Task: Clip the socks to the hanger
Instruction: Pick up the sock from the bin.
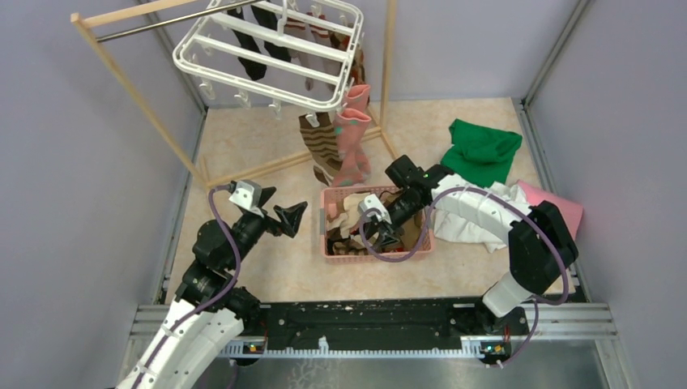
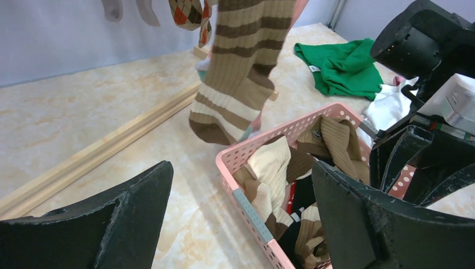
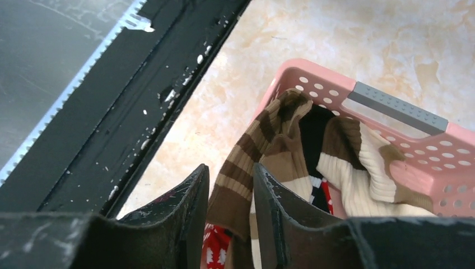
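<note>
Overhead: dipping the right pincer [image 1: 381, 237] into the pink basket [image 1: 328, 225] on the tabletop, with the hanger [image 1: 259, 91] at the basket's twelve o'clock.

Left wrist: holding the left pincer [image 2: 241, 168] spread wide, gripping nothing.

Right wrist: part open around a brown-cream striped sock [image 3: 241, 174] at the basket's rim. Worth lifting straight up, avoiding dragging the other socks [image 3: 358, 151].

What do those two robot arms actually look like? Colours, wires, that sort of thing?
The left arm and right arm have white shells joined by chunky black joints, with a thin purple cable looping outside each. The left tool and right tool are black, with two scuffed wedge-shaped fingers and a small white camera box behind.
</note>
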Robot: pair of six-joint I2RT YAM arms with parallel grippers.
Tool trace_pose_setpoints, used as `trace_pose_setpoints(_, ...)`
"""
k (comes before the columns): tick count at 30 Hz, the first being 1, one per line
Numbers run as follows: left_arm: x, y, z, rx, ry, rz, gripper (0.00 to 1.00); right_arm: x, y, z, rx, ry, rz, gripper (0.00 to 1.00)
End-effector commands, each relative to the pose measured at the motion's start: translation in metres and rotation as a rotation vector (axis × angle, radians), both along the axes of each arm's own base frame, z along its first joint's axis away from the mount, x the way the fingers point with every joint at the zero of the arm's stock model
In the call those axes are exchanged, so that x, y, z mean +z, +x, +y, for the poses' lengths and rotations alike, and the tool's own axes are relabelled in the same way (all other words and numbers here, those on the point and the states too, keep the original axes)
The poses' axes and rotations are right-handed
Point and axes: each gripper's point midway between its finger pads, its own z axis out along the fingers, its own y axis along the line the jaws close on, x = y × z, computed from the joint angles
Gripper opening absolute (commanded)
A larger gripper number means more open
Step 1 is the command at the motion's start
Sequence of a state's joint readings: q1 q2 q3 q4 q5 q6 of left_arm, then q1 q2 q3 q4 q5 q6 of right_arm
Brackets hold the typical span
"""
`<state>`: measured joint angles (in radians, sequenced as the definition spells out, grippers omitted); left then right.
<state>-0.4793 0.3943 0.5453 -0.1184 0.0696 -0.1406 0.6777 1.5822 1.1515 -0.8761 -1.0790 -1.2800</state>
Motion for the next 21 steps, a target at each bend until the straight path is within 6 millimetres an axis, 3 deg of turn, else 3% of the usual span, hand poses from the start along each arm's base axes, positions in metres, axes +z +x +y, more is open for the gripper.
trace_pose_setpoints(1,-0.001,0.003,0.005,0.034,-0.008,0.002,0.99,-0.015,0.002,0.008,-0.015,-0.045,-0.031,0.34)
trace_pose_setpoints(11,-0.001,0.003,0.006,0.036,-0.01,0.0,0.99,-0.029,0.004,0.012,-0.024,-0.1,-0.054,0.24)
trace_pose_setpoints(17,-0.002,0.002,0.007,0.041,-0.016,0.001,0.99,-0.031,0.001,0.01,-0.005,-0.109,-0.061,0.17)
trace_pose_setpoints(21,-0.002,0.002,0.008,0.044,-0.017,0.001,0.99,-0.027,-0.002,0.01,0.004,-0.104,-0.055,0.17)
